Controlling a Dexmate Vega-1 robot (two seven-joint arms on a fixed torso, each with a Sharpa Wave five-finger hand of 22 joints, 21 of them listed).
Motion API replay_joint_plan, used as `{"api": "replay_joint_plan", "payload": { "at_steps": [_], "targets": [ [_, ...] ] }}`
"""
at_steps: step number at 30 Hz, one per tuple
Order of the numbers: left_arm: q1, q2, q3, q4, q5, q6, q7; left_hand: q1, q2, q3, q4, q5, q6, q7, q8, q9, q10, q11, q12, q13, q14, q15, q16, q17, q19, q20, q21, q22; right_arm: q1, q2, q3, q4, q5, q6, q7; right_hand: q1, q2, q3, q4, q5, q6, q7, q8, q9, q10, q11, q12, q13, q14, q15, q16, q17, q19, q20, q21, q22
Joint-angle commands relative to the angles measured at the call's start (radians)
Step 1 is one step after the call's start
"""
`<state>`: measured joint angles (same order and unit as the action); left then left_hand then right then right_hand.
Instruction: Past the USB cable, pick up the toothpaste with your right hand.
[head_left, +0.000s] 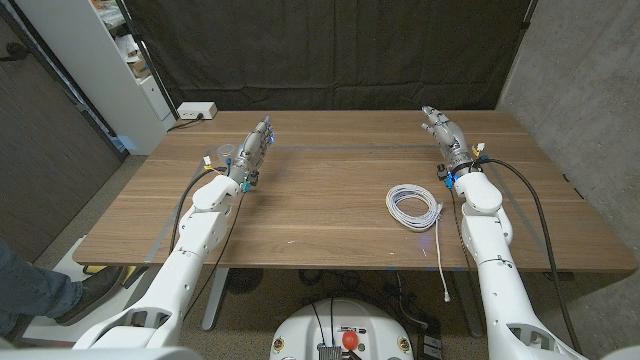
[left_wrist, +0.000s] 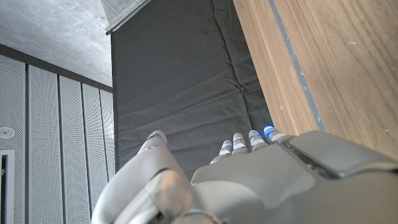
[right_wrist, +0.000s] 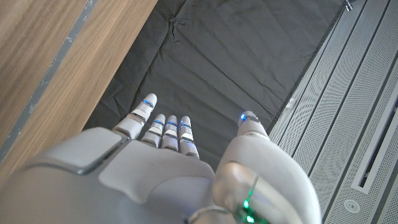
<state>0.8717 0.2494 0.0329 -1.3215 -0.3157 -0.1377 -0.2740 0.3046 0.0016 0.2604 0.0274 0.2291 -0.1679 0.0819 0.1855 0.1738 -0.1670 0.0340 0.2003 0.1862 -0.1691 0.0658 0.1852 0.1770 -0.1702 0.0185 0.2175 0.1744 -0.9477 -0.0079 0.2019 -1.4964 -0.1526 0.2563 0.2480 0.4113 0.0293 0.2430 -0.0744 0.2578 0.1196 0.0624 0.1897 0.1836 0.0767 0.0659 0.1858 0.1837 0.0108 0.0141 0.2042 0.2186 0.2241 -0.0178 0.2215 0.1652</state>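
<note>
A coiled white USB cable (head_left: 414, 207) lies on the wooden table (head_left: 320, 210), right of centre, and one loose end (head_left: 443, 268) trails over the front edge. My right hand (head_left: 443, 135) is beyond the coil near the table's far right, fingers stretched out and apart, holding nothing. My left hand (head_left: 255, 148) reaches out the same way over the far left part of the table and holds nothing. In the wrist views, the left hand (left_wrist: 249, 180) and the right hand (right_wrist: 161, 168) both point their straight fingers past the table edge toward the black curtain.
A black curtain (head_left: 330, 50) hangs behind the table. A white power strip (head_left: 197, 110) sits on the far left corner, next to a white shelf unit (head_left: 110, 60). A person's leg and shoe (head_left: 45, 290) show at the lower left.
</note>
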Motion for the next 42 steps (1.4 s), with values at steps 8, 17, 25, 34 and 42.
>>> {"api": "replay_joint_plan", "payload": {
  "at_steps": [8,17,25,34,42],
  "targets": [
    [-0.017,-0.005,-0.003,0.027,0.0,-0.028,-0.005,0.011,-0.002,0.0,-0.007,-0.004,-0.007,-0.005,0.004,0.002,-0.05,-0.001,0.008,0.002,-0.064,-0.001,0.003,0.003,-0.072,0.006,-0.006,0.003,-0.006,-0.01,-0.006,-0.04,-0.068,-0.013,-0.045,0.012,-0.004,0.006,-0.007,-0.005,0.006,-0.002,0.009,0.005,0.006,-0.009,0.009,0.005,0.006,-0.006,0.005,0.001,0.011,-0.004,-0.005,0.005],
    [-0.014,-0.014,-0.014,0.036,-0.006,-0.059,0.0,0.013,-0.002,0.0,-0.01,-0.004,-0.005,-0.005,0.004,0.002,-0.048,-0.003,0.008,0.002,-0.063,-0.002,0.003,0.003,-0.073,0.007,-0.008,0.004,-0.017,-0.025,-0.017,-0.064,-0.132,-0.025,-0.077,0.014,-0.003,0.007,-0.01,-0.006,0.006,-0.003,0.008,0.005,0.007,-0.007,0.01,0.005,0.008,-0.008,0.005,0.001,0.013,-0.004,-0.008,0.005],
    [-0.012,-0.009,-0.012,0.028,-0.006,-0.049,0.0,0.015,-0.002,-0.001,-0.012,-0.005,0.0,-0.007,0.006,0.002,-0.045,-0.004,0.009,0.002,-0.059,-0.004,0.004,0.003,-0.07,0.008,-0.008,0.004,-0.02,-0.033,-0.019,-0.079,-0.161,-0.03,-0.094,0.017,-0.003,0.008,-0.013,-0.006,0.005,-0.004,0.008,0.005,0.007,-0.009,0.01,0.005,0.01,-0.008,0.006,0.0,0.014,-0.003,-0.01,0.005],
    [-0.017,-0.013,-0.007,0.039,0.0,-0.063,0.004,0.017,-0.001,0.0,-0.016,-0.005,0.009,-0.008,0.008,0.002,-0.038,-0.006,0.011,0.002,-0.054,-0.007,0.005,0.003,-0.068,0.009,-0.009,0.004,-0.027,-0.034,-0.02,-0.09,-0.201,-0.028,-0.133,0.023,-0.003,0.01,-0.019,-0.006,0.011,-0.007,0.01,0.006,0.009,-0.013,0.01,0.005,0.02,-0.014,0.009,-0.001,0.023,-0.007,-0.01,0.005],
    [-0.017,-0.015,-0.008,0.039,-0.002,-0.067,0.005,0.019,-0.001,0.0,-0.018,-0.005,0.013,-0.008,0.009,0.002,-0.034,-0.006,0.012,0.002,-0.053,-0.007,0.005,0.003,-0.067,0.009,-0.009,0.004,-0.034,-0.044,-0.023,-0.1,-0.239,-0.031,-0.157,0.026,-0.003,0.012,-0.022,-0.006,0.015,-0.009,0.011,0.006,0.009,-0.011,0.01,0.005,0.019,-0.013,0.008,-0.001,0.023,-0.008,-0.012,0.005]
  ]
}}
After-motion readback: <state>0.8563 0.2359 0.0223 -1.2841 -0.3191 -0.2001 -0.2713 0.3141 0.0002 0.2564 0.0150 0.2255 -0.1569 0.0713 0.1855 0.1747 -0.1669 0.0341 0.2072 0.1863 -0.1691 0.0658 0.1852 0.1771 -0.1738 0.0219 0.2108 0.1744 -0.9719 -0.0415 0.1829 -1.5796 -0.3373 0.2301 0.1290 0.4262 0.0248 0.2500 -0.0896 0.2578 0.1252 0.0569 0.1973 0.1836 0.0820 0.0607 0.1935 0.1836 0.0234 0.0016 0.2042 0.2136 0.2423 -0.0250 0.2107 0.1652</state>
